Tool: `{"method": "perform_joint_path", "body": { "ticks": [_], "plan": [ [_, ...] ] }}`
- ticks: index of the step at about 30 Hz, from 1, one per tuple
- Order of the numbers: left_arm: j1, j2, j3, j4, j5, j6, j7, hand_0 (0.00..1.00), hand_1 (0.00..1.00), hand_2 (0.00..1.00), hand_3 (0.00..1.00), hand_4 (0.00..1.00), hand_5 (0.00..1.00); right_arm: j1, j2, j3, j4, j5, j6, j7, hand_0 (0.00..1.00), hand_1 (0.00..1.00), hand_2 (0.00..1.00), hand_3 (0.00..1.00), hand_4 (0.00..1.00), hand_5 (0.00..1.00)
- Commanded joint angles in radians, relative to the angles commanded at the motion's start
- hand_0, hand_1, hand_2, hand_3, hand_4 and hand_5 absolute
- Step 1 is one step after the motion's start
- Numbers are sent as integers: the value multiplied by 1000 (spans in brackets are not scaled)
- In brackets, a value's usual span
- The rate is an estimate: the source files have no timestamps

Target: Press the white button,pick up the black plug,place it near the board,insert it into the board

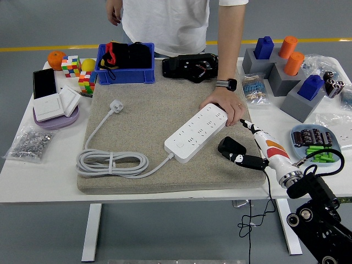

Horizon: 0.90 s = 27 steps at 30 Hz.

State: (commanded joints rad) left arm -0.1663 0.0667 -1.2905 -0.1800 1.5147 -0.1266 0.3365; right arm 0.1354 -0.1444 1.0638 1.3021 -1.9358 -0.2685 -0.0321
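The robot's right hand (248,154) grips a black plug (231,148) just beside the white power strip (197,133). A person's hand (224,108) steadies the strip's far end. A tilted plug could miss the sockets and jam.

We see a white table (44,170) bearing a beige mat (137,118), a blue bin (125,74), grey blocks (286,82) and a purple plate (55,118).
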Motion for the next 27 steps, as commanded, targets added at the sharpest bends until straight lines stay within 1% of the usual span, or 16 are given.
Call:
{"method": "perform_joint_path", "body": {
  "ticks": [2, 3, 8, 9, 13, 14, 15, 20, 21, 26, 27],
  "plan": [
    [0, -1, 0, 0, -1, 0, 0, 685, 677, 659, 687, 570, 187, 1, 2, -2, -17, 3, -8, 14, 939, 905, 888, 934, 998, 557],
    [0, -1, 0, 0, -1, 0, 0, 685, 677, 659, 687, 570, 187, 2, 3, -4, -22, 4, -10, 17, 915, 858, 824, 878, 998, 459],
    [2, -2, -3, 0, 0, 1, 0, 685, 677, 659, 687, 570, 187, 5, 12, -16, -48, 8, -20, 35, 915, 858, 824, 878, 998, 459],
    [3, -2, -4, 0, 0, 0, 0, 685, 677, 659, 687, 572, 185, 5, 13, -18, -50, 9, -21, 37, 868, 802, 769, 840, 998, 400],
    [4, -3, -6, 0, 0, 1, 1, 685, 677, 659, 687, 572, 185, 10, 17, -30, -60, 15, -29, 46, 868, 802, 769, 840, 998, 400],
    [3, -3, -7, 0, 0, 1, 1, 685, 677, 659, 687, 572, 185, 14, 18, -35, -64, 18, -34, 51, 868, 802, 769, 840, 998, 400],
    [3, -3, -6, 0, -2, 1, 1, 685, 677, 659, 688, 573, 183, 16, 19, -39, -69, 20, -39, 56, 837, 763, 729, 809, 998, 397],
    [2, -4, -6, 0, -3, 2, 1, 685, 677, 659, 688, 573, 183, 34, 27, -58, -100, 30, -68, 79, 837, 763, 729, 809, 998, 397],
    [2, -4, -5, 0, -4, 2, 0, 685, 677, 659, 687, 574, 185, 36, 29, -60, -105, 31, -71, 82, 794, 724, 681, 774, 998, 293],
    [1, -5, -4, 0, -7, 2, 0, 685, 677, 659, 687, 574, 185, 51, 34, -77, -131, 30, -86, 94, 794, 724, 681, 774, 998, 293],
    [1, -5, -4, 0, -8, 2, 0, 685, 677, 659, 687, 575, 184, 53, 35, -79, -133, 30, -89, 96, 763, 697, 660, 752, 998, 212]
  ]
}}
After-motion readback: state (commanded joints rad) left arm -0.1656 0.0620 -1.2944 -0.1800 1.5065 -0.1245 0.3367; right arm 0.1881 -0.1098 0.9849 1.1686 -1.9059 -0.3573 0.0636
